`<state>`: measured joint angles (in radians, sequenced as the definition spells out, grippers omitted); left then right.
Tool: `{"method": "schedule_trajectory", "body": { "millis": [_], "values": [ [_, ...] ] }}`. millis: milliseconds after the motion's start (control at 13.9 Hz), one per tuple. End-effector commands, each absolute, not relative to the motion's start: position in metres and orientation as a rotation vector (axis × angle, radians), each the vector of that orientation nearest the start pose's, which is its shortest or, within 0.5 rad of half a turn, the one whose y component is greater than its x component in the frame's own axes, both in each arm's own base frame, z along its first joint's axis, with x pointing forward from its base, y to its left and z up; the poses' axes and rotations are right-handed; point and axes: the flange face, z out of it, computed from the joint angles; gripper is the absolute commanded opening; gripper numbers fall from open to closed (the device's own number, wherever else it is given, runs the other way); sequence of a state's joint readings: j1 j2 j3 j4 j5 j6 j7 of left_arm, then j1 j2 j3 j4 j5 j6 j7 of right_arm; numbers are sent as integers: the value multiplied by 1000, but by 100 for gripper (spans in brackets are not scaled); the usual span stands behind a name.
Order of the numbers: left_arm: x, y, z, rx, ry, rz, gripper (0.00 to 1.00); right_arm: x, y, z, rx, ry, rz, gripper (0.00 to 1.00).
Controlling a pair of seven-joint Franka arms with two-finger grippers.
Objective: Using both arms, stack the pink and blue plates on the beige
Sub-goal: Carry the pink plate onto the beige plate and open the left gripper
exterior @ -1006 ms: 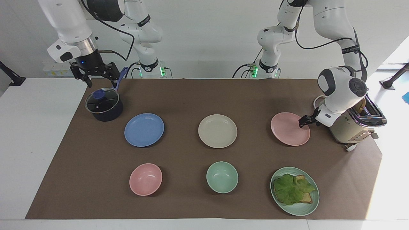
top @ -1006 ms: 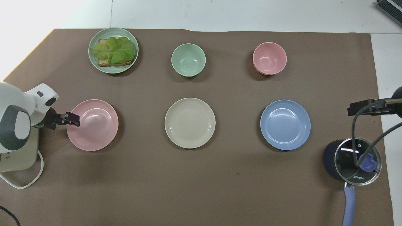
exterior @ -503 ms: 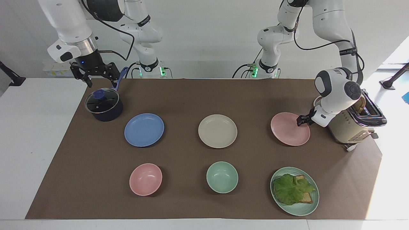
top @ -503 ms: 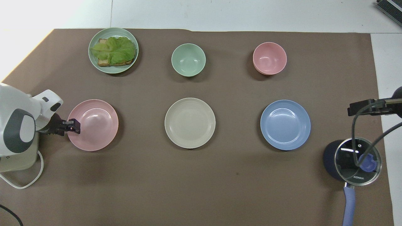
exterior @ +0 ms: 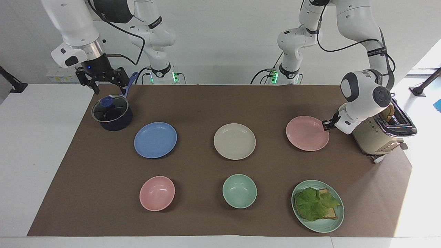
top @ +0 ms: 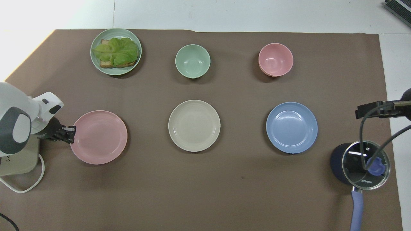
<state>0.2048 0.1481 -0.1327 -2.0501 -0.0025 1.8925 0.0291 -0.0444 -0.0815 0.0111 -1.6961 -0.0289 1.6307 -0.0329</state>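
Bench (exterior: 34, 155): white top under a brown mat (exterior: 206, 103); pale wall at the robots' end.
Pot (exterior: 112, 113): dark, glass-lidded, blue handle; on the mat at the right arm's end, nearest the robots of the things on the mat.
Right claw (exterior: 102, 83): up in the air on the far side of the pot from its handle, released, fingers spread, holding nothing; this arm waits.
Toaster (exterior: 379, 134): beige, at the left arm's end of the mat, partly covered by the left arm's wrist.
Left claw (exterior: 325, 124): low at the pink plate's rim on the toaster side, clenched on that rim.
Pink plate (exterior: 307, 133): in the left claw's grip, toward the left arm's end; lifted off the mat, its shadow showing under it in the overhead view (top: 99, 137).
Beige plate (exterior: 234, 141): flat on the mat at mid-bench, between pink and blue plates, well apart from both.
Blue plate (exterior: 155, 140): flat on the mat toward the right arm's end, just beside the pot and farther from the robots than it.
Pink bowl (exterior: 157, 193): farther from the robots than the blue plate.
Green bowl (exterior: 239, 190): farther out than the beige plate.
Green plate (exterior: 317, 206): farthest row, left arm's end; carries toast topped with a lettuce leaf (exterior: 313, 203).
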Motion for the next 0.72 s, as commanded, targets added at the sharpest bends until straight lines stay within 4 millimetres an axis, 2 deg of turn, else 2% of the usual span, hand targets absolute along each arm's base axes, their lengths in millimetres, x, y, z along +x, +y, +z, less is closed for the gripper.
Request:
{"method": "schedule_trajectory", "body": {
  "millis": [0, 144, 287, 503, 575, 646],
  "values": [
    [544, 19, 402, -3114, -33, 550, 0, 533, -19, 618, -3171, 13, -16, 100],
    [548, -22, 432, -3129, -89, 591, 0, 533, -19, 618, -3171, 15, -16, 100],
    [547, -73, 440, -3127, -191, 586, 0, 533, -19, 618, -3171, 15, -18, 100],
    [541, -162, 437, -3206, -306, 487, 0, 533, -19, 617, -3171, 11, -13, 100],
    [537, -193, 430, -3217, -305, 459, 0, 532, -20, 618, -3171, 13, -16, 100],
    [532, -215, 420, -3228, -293, 419, 0, 532, -19, 618, -3171, 8, -16, 100]
  ]
}}
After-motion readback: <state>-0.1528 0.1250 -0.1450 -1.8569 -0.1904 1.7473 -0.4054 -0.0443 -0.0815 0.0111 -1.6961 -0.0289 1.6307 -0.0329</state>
